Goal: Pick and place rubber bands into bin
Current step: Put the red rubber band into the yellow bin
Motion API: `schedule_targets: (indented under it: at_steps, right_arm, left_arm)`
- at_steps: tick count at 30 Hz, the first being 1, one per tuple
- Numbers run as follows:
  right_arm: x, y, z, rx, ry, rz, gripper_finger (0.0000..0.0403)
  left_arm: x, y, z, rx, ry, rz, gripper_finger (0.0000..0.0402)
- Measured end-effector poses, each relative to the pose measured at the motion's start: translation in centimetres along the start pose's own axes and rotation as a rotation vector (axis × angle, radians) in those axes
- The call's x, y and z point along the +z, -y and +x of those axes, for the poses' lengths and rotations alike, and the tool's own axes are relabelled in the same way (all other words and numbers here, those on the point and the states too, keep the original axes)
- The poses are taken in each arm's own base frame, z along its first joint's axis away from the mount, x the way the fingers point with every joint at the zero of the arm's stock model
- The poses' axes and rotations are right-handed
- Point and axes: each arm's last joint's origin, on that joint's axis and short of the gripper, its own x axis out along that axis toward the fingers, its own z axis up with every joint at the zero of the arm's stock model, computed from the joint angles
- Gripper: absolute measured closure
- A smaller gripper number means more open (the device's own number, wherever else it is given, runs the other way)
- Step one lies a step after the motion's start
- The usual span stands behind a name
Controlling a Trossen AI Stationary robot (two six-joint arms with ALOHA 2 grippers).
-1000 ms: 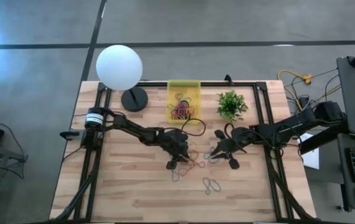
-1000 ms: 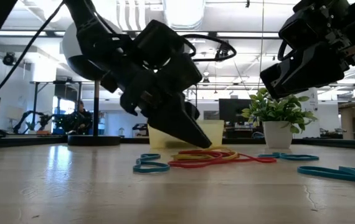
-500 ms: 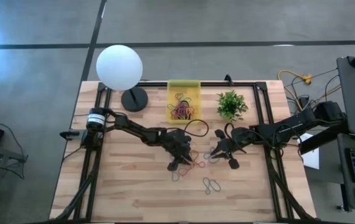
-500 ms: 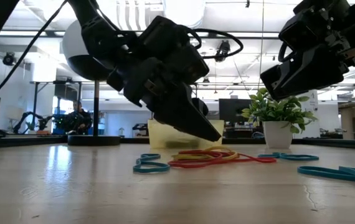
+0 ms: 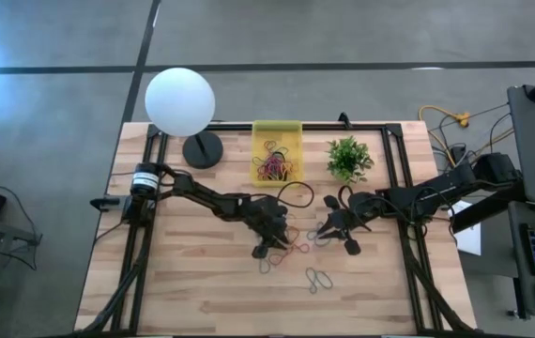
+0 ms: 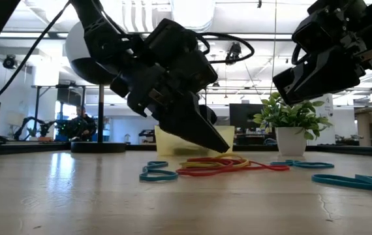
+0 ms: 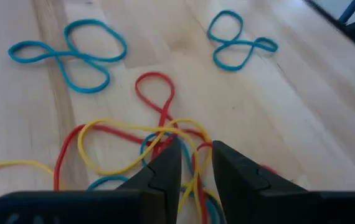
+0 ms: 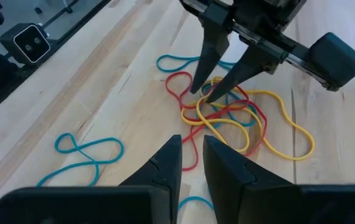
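Observation:
A tangle of red, yellow and blue rubber bands [image 5: 296, 248] lies on the wooden table, a little nearer than the yellow bin [image 5: 277, 139], which holds more bands [image 5: 272, 167]. My left gripper [image 7: 196, 152] slants down onto the tangle. Its fingers stand a narrow gap apart, with a yellow strand [image 7: 196, 182] and red strands showing in that gap. In the right wrist view the left gripper [image 8: 202, 93] has its tips at the tangle [image 8: 227, 115]. My right gripper [image 8: 192, 155] hangs just right of the tangle, clear of the table, slightly open and holding nothing. My left gripper slants down from the table's left with its fingertips [image 8: 195, 88] on either side of strands in the middle of the tangle [image 7: 165, 134]. I cannot tell whether the tips touch the bands. All the bands outside the bin lie flat on the table.
Loose blue bands lie nearer on the table [image 5: 319, 279] [image 5: 267, 265]. A small potted plant [image 5: 349, 158] stands right of the bin and a white globe lamp [image 5: 180, 101] left of it. A black frame [image 5: 394, 169] borders the table.

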Motion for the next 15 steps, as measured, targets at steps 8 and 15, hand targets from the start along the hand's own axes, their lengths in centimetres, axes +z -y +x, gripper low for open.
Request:
schedule_targets:
  at_steps: [8, 15]
  right_arm:
    - [-0.01, 0.0, 0.0, 0.002, -0.001, 0.004, 0.0346]
    - [-0.01, 0.0, 0.0, 0.001, -0.002, 0.002, 0.0346]
  left_arm:
    - [0.58, -0.92, -0.51, 0.264, -0.005, 0.006, 0.0327]
    - [0.38, -0.91, -0.52, 0.276, -0.014, 0.004, 0.0327]
